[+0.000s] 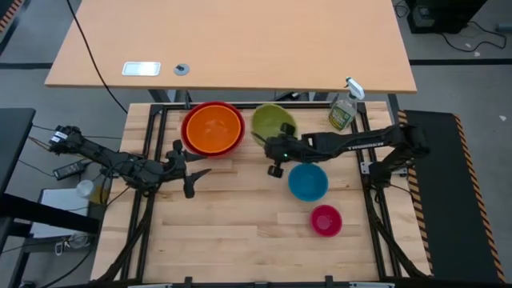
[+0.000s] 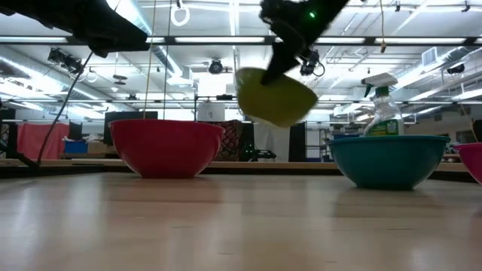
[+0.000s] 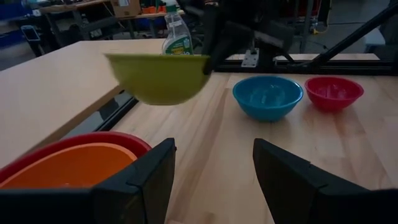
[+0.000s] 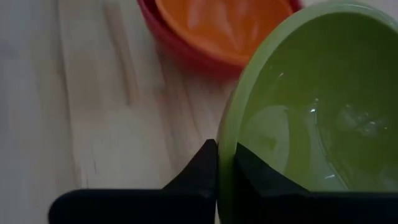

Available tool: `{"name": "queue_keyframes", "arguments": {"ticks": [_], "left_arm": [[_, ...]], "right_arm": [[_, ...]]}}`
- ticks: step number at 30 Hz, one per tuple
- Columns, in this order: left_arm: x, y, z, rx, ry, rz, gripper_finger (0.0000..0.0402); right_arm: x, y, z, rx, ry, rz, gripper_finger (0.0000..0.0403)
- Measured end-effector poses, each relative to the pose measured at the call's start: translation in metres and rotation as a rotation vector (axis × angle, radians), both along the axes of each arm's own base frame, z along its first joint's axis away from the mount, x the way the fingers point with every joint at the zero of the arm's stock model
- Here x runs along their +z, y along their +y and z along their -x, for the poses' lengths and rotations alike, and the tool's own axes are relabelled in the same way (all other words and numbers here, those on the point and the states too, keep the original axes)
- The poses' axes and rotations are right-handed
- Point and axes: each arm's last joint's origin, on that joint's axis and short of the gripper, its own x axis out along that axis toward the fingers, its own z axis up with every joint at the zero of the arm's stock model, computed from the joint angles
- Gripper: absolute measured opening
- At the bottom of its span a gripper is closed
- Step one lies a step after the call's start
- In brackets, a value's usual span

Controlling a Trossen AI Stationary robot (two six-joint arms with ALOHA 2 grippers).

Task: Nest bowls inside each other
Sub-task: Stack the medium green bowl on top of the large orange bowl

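The orange bowl [image 1: 213, 128] sits nested in the red bowl [image 1: 189, 141] at the table's far side. Just to their right the green bowl [image 1: 272, 120] hangs in the air, with my right gripper [image 4: 225, 152] shut on its rim. The blue bowl [image 1: 308, 182] and the small pink bowl [image 1: 326, 220] stand on their bases on the wood, nearer and to the right. My left gripper [image 1: 190, 170] waits open, near the red bowl's near-left side, holding nothing. My right gripper pinches the green bowl's rim [image 4: 227, 134] on the side toward the table's near edge, one finger inside the bowl and one outside. The fingers slant downward from the table's right. The bowl [image 2: 276, 95] hangs lifted clear of the table, tilted.
A clear spray bottle [image 1: 344, 108] of greenish liquid stands at the far right, behind the right arm. Bare wood lies along the table's near edge [image 1: 240, 240]. A second, lighter table [image 1: 232, 40] lies beyond the far edge.
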Motion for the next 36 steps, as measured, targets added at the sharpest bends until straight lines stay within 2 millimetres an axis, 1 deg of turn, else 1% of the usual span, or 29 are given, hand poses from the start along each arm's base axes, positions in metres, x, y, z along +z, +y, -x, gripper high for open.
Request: {"name": "queue_keyframes", "arguments": {"ticks": [2,6,11,15,18,20,24,28,31,36], "left_arm": [[0.0,0.0,0.0,0.0,0.0,-0.001,0.022],[0.001,0.0,0.0,-0.003,-0.005,-0.007,0.022],[0.004,0.001,0.004,-0.012,-0.015,-0.032,0.022],[0.008,0.002,0.012,-0.022,-0.038,-0.024,0.022],[0.012,0.004,0.017,-0.023,-0.066,-0.013,0.022],[0.012,0.005,0.02,-0.024,-0.067,-0.011,0.022],[0.01,0.005,0.021,-0.019,-0.051,0.009,0.022],[0.008,0.005,0.021,-0.018,-0.036,0.005,0.022],[0.008,0.005,0.021,-0.018,-0.035,-0.002,0.022],[0.008,0.005,0.021,-0.018,-0.035,-0.002,0.022]], "right_arm": [[0.01,-0.002,-0.011,0.043,-0.048,0.021,0.003],[0.016,-0.007,-0.042,0.118,-0.075,0.06,0.003],[0.011,-0.015,-0.085,0.194,-0.032,0.121,0.003],[0.013,-0.023,-0.115,0.249,-0.061,0.17,0.0031],[0.005,-0.035,-0.134,0.295,-0.082,0.176,0.0031],[-0.005,-0.048,-0.146,0.331,-0.106,0.169,0.0031],[-0.027,-0.073,-0.162,0.363,-0.146,0.158,0.0032],[-0.051,-0.089,-0.169,0.357,-0.117,0.131,0.004],[-0.063,-0.092,-0.17,0.354,-0.091,0.121,0.0056],[-0.065,-0.089,-0.171,0.387,-0.094,0.097,0.0094]]}}
